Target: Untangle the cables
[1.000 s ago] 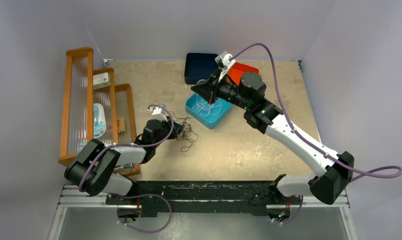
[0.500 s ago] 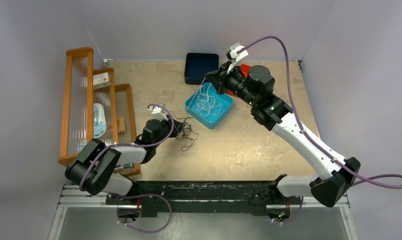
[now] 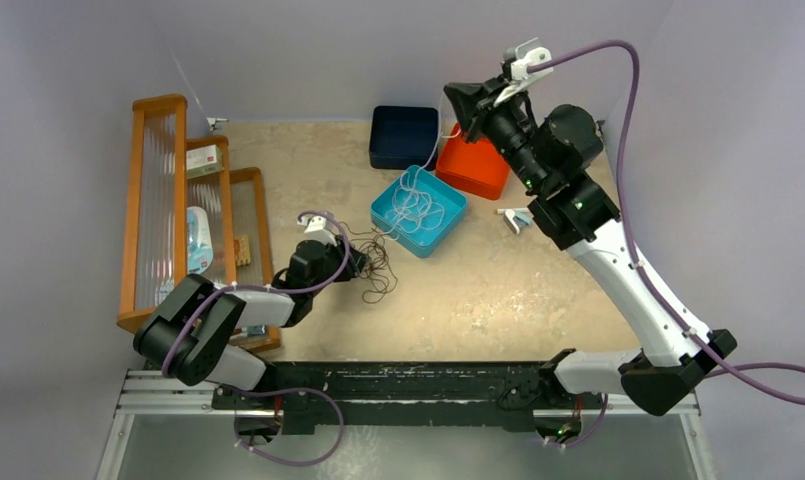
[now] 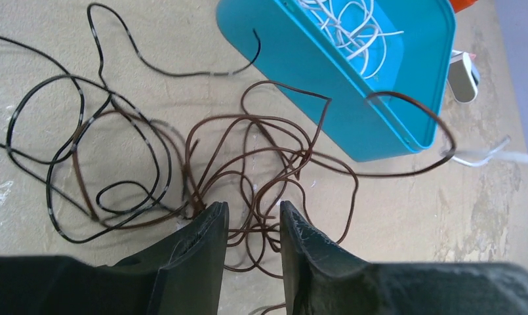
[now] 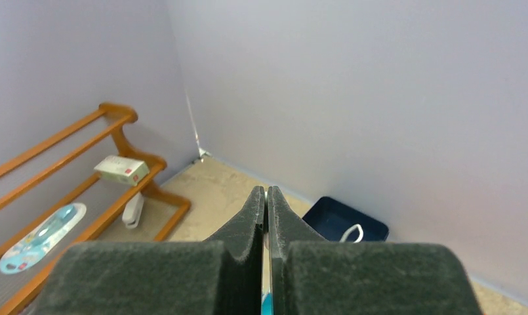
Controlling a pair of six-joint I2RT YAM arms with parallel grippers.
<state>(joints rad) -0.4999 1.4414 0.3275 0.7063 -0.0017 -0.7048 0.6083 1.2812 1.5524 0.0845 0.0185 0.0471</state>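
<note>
Your table (image 3: 498, 290) carried a wooden rack (image 3: 153, 200) along its left side. Your right gripper (image 5: 266, 197) hung high near the back wall, jaws clenched on a white strand (image 5: 353, 231) that ran down to the teal tray (image 4: 353, 125), where the other white cables (image 3: 418, 205) lay coiled. Your left gripper (image 4: 253, 213) sat low with jaws parted, loose around brown strands of the dark cables (image 4: 248, 157), which lay tangled on the table just beside the tray.
</note>
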